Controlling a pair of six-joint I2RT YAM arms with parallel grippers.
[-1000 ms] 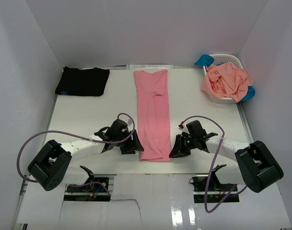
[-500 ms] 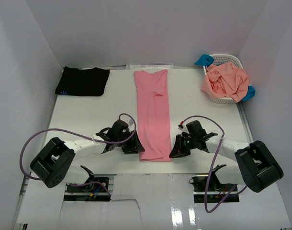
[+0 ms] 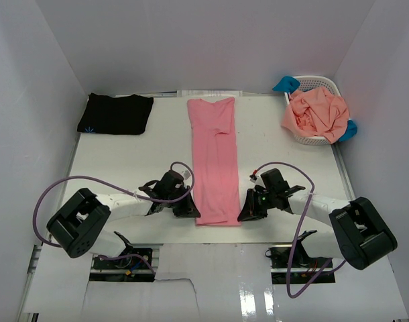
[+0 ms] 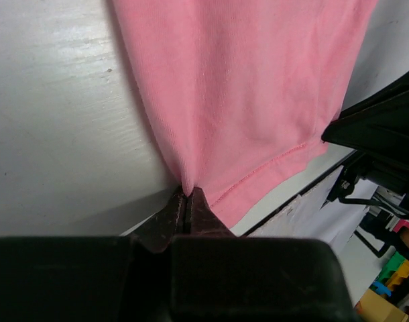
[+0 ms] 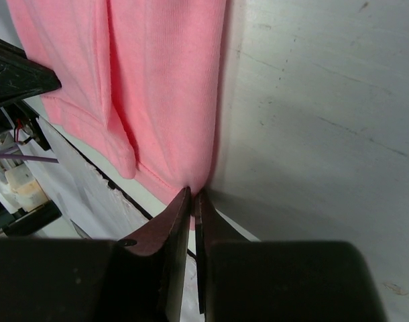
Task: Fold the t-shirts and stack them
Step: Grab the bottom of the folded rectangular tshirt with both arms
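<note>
Because the left gripper (image 4: 186, 194) and right gripper (image 5: 194, 194) each squeeze shut on only a thin bit of the pink shirt (image 3: 214, 154) at its near corners, the cloth may slip out if they lift. It lies flat on the table (image 3: 124, 168). No words show; the black shirt (image 3: 115, 113) has a blue mark too small to read.

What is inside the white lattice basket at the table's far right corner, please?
A crumpled salmon-orange t-shirt fills the basket and spills over its front rim, with bright blue cloth poking out at two sides. Anything beneath the orange shirt is covered.
</note>
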